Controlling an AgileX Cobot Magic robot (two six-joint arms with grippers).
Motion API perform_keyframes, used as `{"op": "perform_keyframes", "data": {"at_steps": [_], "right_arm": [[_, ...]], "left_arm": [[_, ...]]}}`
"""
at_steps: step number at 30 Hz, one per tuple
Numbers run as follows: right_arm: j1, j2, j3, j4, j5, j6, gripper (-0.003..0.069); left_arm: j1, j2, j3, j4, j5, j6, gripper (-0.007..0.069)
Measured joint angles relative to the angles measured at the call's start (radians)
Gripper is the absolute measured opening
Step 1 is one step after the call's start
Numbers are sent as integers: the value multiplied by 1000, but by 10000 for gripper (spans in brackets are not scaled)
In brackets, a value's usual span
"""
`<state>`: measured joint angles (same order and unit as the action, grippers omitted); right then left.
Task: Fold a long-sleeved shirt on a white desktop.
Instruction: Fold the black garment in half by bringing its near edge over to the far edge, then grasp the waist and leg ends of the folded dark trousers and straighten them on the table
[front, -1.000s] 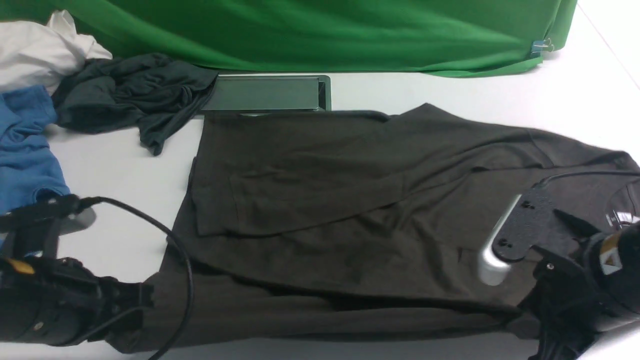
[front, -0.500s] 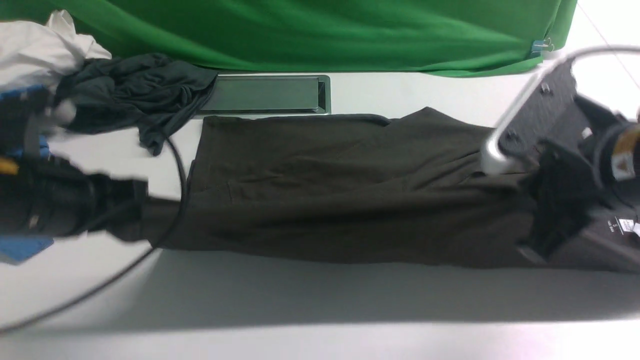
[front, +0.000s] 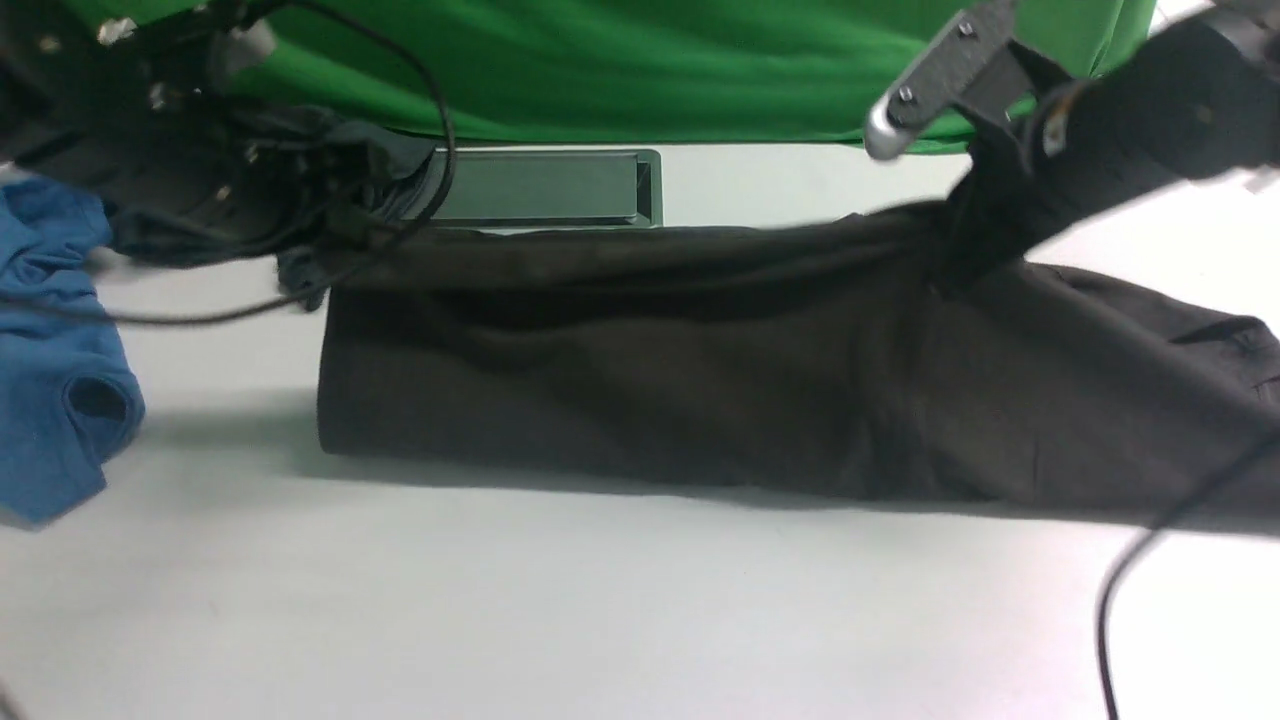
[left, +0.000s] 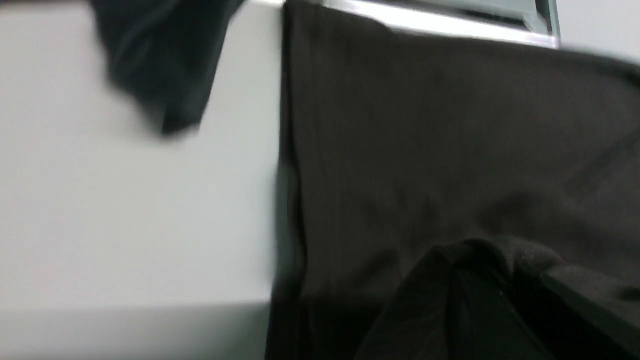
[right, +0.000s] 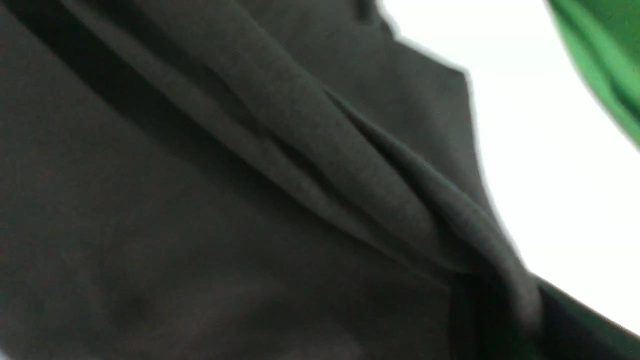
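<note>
Both black pincers, left (front: 355, 225) and right (front: 955, 265), pinched the dark charcoal knit long-sleeved shirt (front: 620, 390); uneven lowering might have skewed its fold.

Green cloth backdrop (front: 640, 70), blue tee (front: 60, 380), dark greenish garment (left: 160, 60)

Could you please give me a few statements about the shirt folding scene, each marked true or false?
1. Both grippers, left and right, hold the dark long-sleeved shirt. True.
2. The blue garment lies on the robot's right side. False: it lies on the left.
3. The backdrop is green. True.
4. The shirt is already fully folded. False: it is stretched between the grippers, with more of it spread to the right.
</note>
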<state>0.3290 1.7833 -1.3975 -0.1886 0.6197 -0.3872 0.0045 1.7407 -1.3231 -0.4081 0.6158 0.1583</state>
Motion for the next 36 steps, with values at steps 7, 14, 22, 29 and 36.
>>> {"op": "perform_keyframes", "data": {"at_steps": [7,14,22,29,36], "right_arm": [[-49,213,-109,0,-152,52,82],[-72,301,-109,0,-203,289,456],[-74,74,-110,13,0,403,685],[-73,-189,-42,59,59,543,560],[-69,-425,258,76,-54,669,541]], "left_arm": [[0,260,-119,-117,-220,1,121],[0,380,-141,-197,-266,-23,430],[11,168,-152,-24,-32,-24,686],[19,-12,-73,31,254,-141,692],[16,-38,295,-155,61,-228,692]]}}
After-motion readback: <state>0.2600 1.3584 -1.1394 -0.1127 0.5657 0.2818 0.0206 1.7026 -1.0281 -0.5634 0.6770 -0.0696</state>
